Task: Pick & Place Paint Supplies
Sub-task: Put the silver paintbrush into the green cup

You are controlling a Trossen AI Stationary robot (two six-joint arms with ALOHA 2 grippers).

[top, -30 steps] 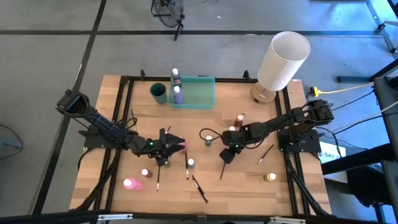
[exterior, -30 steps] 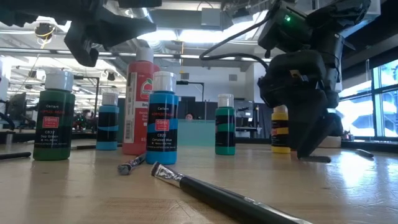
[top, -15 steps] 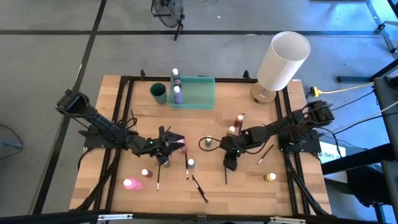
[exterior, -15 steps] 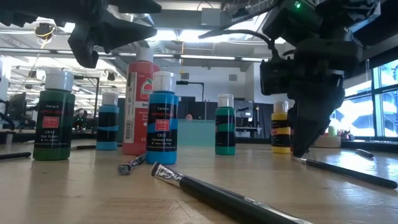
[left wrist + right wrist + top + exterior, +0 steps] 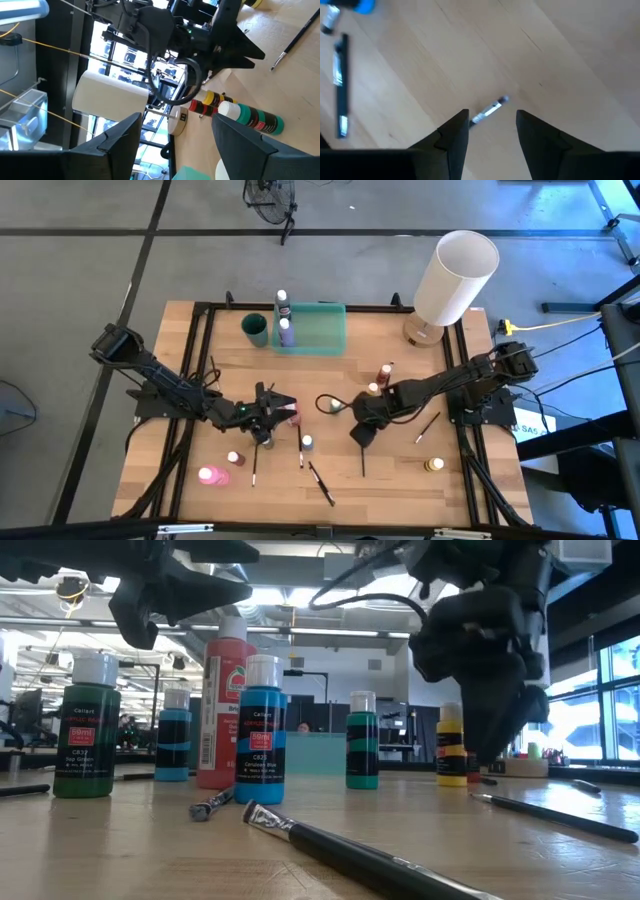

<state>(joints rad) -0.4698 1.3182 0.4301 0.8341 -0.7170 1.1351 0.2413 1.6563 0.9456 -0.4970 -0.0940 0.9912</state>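
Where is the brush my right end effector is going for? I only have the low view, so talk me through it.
Observer: In the right wrist view, the paintbrush lies flat on the wood. Its tip is between the right end effector's open fingers, not gripped.
Operator: Give me the drop-off.
Observer: From above, the green tray sits at the table's far edge, with a purple bottle at its left end.
Operator: Report the left arm.
Observer: From above, the left end effector is left of centre, pointing toward the right one.
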